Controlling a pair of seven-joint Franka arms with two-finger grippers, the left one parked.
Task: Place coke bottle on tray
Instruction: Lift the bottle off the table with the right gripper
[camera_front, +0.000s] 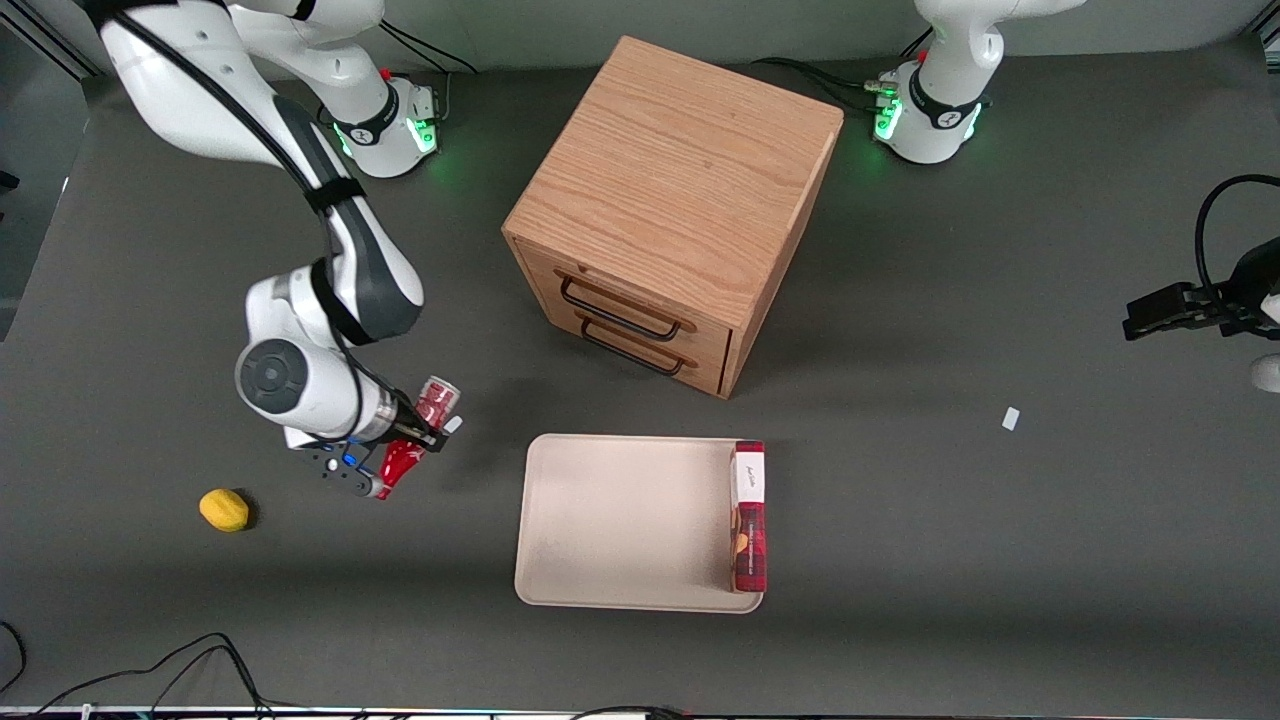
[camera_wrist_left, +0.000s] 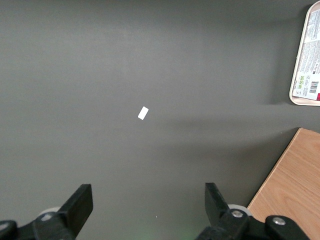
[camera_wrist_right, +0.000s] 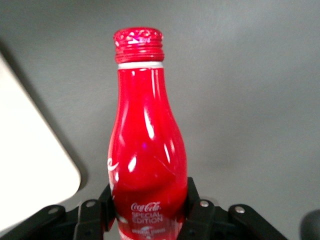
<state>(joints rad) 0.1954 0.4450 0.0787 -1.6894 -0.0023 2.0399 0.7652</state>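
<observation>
My right gripper is shut on the coke bottle, a small red contoured bottle with white script. It holds the bottle above the dark table, beside the tray on the working arm's side. In the right wrist view the fingers press both sides of the lower body of the bottle, and its red cap points away from the gripper. The beige tray lies flat, nearer the front camera than the cabinet. A rounded corner of the tray shows beside the bottle.
A flat red-and-white box lies on the tray along its edge toward the parked arm. The wooden drawer cabinet stands at mid-table. A yellow lemon lies toward the working arm's end. A white scrap lies toward the parked arm.
</observation>
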